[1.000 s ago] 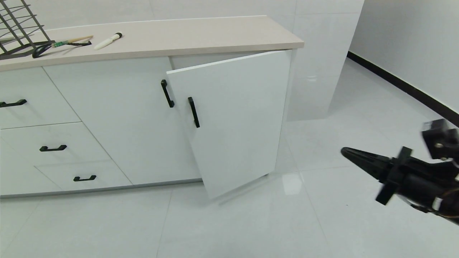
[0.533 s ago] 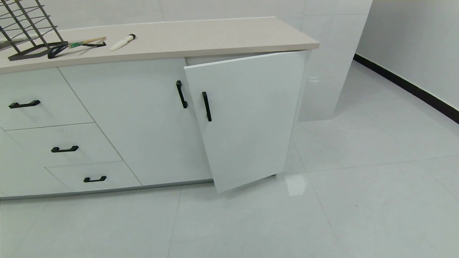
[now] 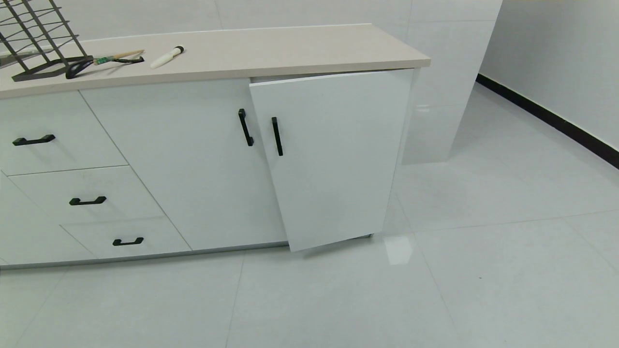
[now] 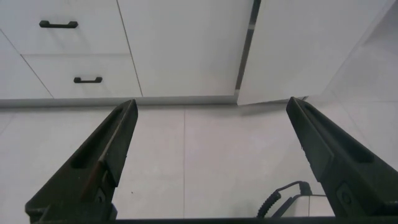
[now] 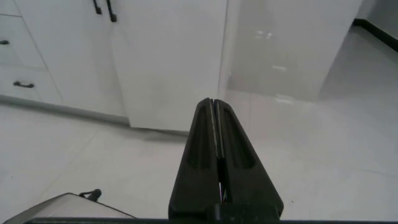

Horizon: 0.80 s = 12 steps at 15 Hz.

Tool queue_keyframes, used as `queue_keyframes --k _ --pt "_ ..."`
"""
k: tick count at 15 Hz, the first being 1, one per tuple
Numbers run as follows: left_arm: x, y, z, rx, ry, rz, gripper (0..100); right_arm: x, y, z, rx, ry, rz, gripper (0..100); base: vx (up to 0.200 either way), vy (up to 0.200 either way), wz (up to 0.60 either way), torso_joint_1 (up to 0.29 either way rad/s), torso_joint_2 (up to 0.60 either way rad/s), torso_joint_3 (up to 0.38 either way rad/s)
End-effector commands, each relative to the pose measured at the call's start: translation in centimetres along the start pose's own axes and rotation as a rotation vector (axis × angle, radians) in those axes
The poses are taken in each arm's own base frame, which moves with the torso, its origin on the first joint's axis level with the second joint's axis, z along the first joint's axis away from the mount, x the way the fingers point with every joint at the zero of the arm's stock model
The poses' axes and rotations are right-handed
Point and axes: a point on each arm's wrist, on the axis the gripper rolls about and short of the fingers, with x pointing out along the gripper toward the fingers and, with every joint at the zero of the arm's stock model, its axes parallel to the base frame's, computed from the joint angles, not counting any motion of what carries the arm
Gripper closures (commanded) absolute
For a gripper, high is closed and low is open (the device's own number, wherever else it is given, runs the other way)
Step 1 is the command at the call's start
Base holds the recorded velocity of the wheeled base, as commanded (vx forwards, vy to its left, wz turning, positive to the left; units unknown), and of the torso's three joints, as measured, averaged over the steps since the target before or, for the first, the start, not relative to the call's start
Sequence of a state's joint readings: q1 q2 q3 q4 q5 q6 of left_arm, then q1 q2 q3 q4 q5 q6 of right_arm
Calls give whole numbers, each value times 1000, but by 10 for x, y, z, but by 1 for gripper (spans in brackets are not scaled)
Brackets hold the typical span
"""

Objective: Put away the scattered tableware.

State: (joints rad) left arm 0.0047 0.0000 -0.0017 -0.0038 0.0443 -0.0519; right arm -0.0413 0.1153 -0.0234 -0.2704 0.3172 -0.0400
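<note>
Slim white black-tipped utensil (image 3: pixel 167 56) on beige bench (image 3: pixel 290 46) looks light, stiff: take mid-handle. Left gripper (image 4: pixel 210 104) jaws spread, right gripper (image 5: pixel 215 106) jaws pressed together.

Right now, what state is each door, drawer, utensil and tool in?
White right-hand cabinet door: ajar, swung out slightly.
White left-hand cabinet door: shut.
Three white drawers: shut.
White black-tipped utensil: lying loose on the beige countertop.
Left tool: open, empty.
Right tool: shut, empty.
</note>
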Motion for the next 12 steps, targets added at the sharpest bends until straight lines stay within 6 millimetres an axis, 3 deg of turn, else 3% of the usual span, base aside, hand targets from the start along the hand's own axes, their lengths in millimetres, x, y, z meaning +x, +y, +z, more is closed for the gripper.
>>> queue_keyframes --k 1,6,12 --pt "0 0 0 0 -1 0 0 -3 0 -9 3 13 -44 100 0 0 0 0 0 0" --pt "0 0 0 0 -1 0 0 -5 -1 -29 4 211 -140 100 0 0 0 0 0 0" --pt "0 0 0 0 -1 0 0 -13 -2 -35 51 183 -242 100 0 0 0 0 0 0"
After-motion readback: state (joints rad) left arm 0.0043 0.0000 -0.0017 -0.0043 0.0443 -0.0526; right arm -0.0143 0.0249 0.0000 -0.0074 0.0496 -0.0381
